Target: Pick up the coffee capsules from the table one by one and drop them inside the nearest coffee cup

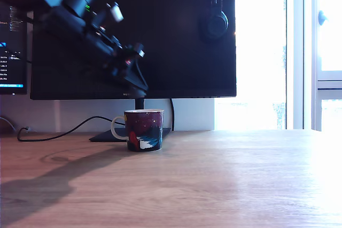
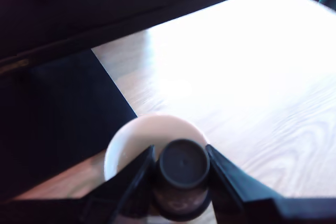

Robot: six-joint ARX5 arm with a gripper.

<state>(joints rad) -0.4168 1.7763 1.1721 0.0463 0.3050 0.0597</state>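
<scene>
My fingers (image 2: 181, 174) pinch a dark grey capsule (image 2: 184, 165) directly over the cup (image 2: 131, 140) on the bench (image 2: 252, 93) — ctr it over the white interior, then release w/o drift.

You have one mug (image 1: 144, 130) on the one table (image 1: 224, 180), and in the wrist view one dark capsule (image 2: 184, 165) sits clamped between the two fingers (image 2: 135, 179) of the one gripper (image 2: 181, 174), right over the mug's white inside. That is the only capsule you can see in either view. Behind the mug you can count one large monitor (image 1: 176, 41), a second screen (image 1: 12, 52) at the exterior view's left edge, one headset (image 1: 215, 22), and a few cables.
</scene>
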